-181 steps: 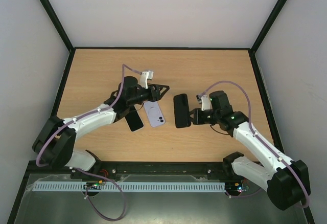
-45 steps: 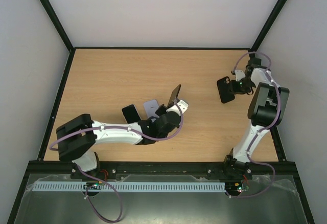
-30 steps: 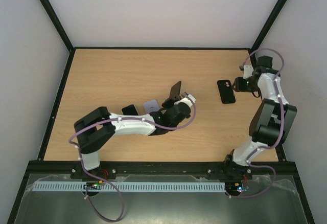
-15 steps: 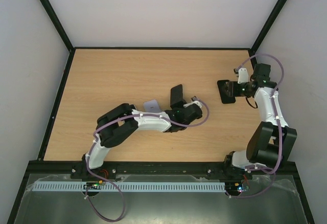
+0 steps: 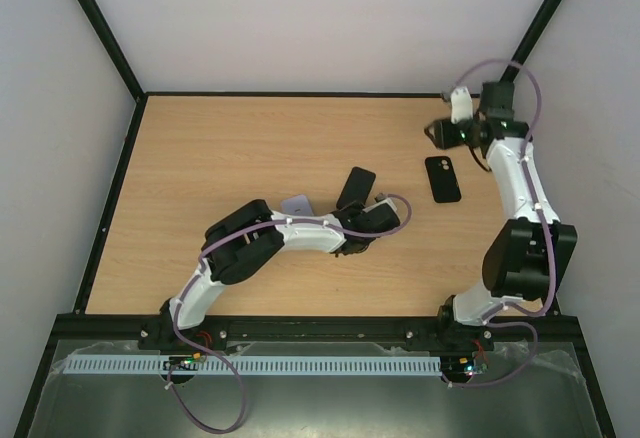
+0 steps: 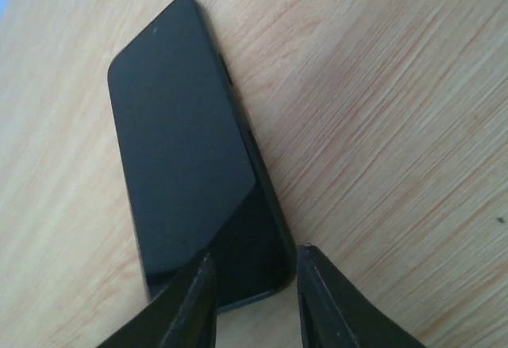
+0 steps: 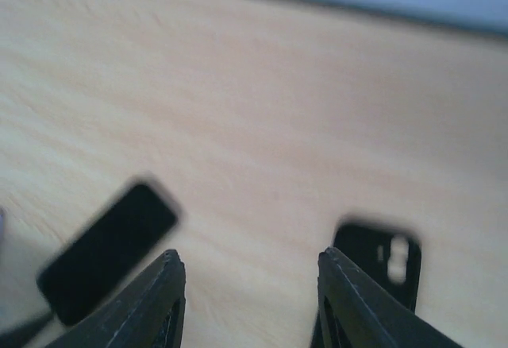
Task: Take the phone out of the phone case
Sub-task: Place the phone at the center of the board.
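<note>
The black phone (image 5: 355, 188) lies flat on the table, screen up, bare of its case. It fills the left wrist view (image 6: 190, 157). My left gripper (image 5: 354, 210) (image 6: 256, 254) hovers at the phone's near end, jaws a little apart and holding nothing. The empty black case (image 5: 442, 178) with its camera cutout lies on the table to the right, blurred in the right wrist view (image 7: 379, 259). My right gripper (image 5: 438, 133) (image 7: 248, 257) hangs partly open above and behind the case, with nothing in it. The right wrist view also shows the phone (image 7: 107, 253) at lower left.
A lilac phone-shaped object (image 5: 296, 203) lies just left of the black phone, partly covered by my left arm. The table's far edge and black frame (image 5: 490, 98) are close to my right gripper.
The phone stood tilted in my left gripper and now lies flat and released. My right gripper has let go of the case and moved up and back from it.
</note>
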Robot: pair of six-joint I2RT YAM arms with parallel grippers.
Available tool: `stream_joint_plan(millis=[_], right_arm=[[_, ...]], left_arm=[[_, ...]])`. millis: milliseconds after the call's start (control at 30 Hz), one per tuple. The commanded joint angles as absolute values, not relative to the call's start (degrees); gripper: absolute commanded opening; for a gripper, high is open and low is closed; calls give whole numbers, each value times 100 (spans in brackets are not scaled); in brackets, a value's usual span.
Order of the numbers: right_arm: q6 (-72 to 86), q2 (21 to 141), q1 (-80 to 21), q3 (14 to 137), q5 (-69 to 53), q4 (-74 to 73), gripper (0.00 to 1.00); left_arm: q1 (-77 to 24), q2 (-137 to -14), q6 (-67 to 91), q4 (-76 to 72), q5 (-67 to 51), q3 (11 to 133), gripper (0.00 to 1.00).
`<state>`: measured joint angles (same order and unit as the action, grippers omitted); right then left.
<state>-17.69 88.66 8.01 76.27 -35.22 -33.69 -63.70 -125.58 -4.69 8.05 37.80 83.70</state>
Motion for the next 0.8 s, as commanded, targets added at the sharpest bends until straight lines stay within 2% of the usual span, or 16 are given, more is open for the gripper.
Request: stream_joint_plan(millis=[0,100,200,400,467,533,600,700,767], right_arm=[[-1598,9048,67,9275,-2995,-3764,45],[-1453,9117,-24,10026,-3142,-4323,45],[-1255,8889,-24,9660,-3019,-4067,45],[-611,7744,74,7867,-2916,-2955,44],[-337,7135,96,7042,-3018,-2458,50],[-440,6613,97,6423,-3521,-2383,51],[-365,6269,97,5962,-3708,-2372,57],[84,5948,104,5404,-3694,-2276,60],[68,5674,105,5151,-4019,-2201,61]], left_arm=[[-6376,-12408,512,1238,3300,8436,35],[-6445,-12266,815,1254,3421,8364,47],[-6457,-12012,1201,1185,3413,8121,53],[-6419,-11243,2309,943,3524,7360,68],[-6316,-11163,2760,1473,3457,7453,72],[-6236,-11160,3383,2218,3702,7710,82],[-6095,-11131,3758,2776,3634,7918,83],[-5861,-10878,4060,3004,3086,7837,84],[-5707,-10608,4154,2865,2693,7611,90]])
